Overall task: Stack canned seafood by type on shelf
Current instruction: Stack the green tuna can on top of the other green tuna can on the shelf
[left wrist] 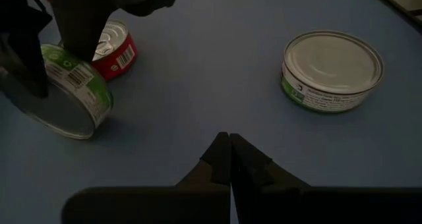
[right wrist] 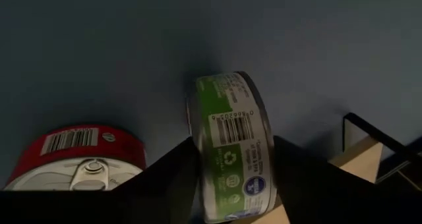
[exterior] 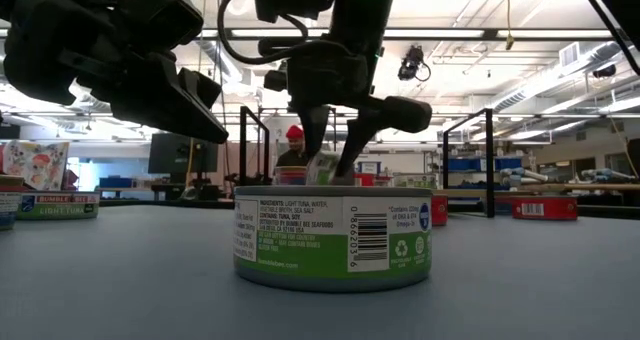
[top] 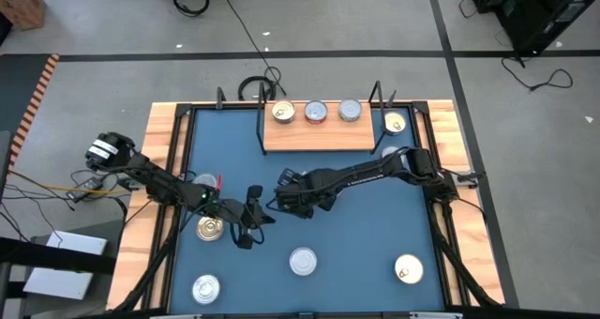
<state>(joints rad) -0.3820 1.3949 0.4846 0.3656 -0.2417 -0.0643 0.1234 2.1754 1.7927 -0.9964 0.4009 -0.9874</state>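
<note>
My right gripper [top: 289,201] is at mid-table, in front of the shelf [top: 323,141], and is shut on a green-labelled tin [right wrist: 232,151]. A red-sided, silver-lidded tin [right wrist: 72,159] stands on the table close beside it. My left gripper [left wrist: 229,143] is shut and empty, low over the table just left of the right gripper [left wrist: 79,20]. On the light-wood shelf stand a gold-lidded tin [top: 283,113] and two silver-lidded ones [top: 316,113] [top: 350,111]. Other tins stand flat on the blue table, some gold-lidded, some silver-lidded. My right gripper pinches the green-labelled tin between its two fingers, one on each flat face, with the labelled side wall [right wrist: 227,128] showing between them. The fingers come slanting down from the table's right. The tin is tipped up on edge, bottom face [left wrist: 56,109] showing; whether its lower rim touches the table I cannot tell.
The table has a raised wooden rim [top: 161,169]. The shelf's black wire uprights [top: 377,94] stand at its ends. A silver-lidded green tin [exterior: 333,235] sits near the table's near edge. Open blue surface lies between the shelf and the near tins. A person [exterior: 292,150] stands far behind the table.
</note>
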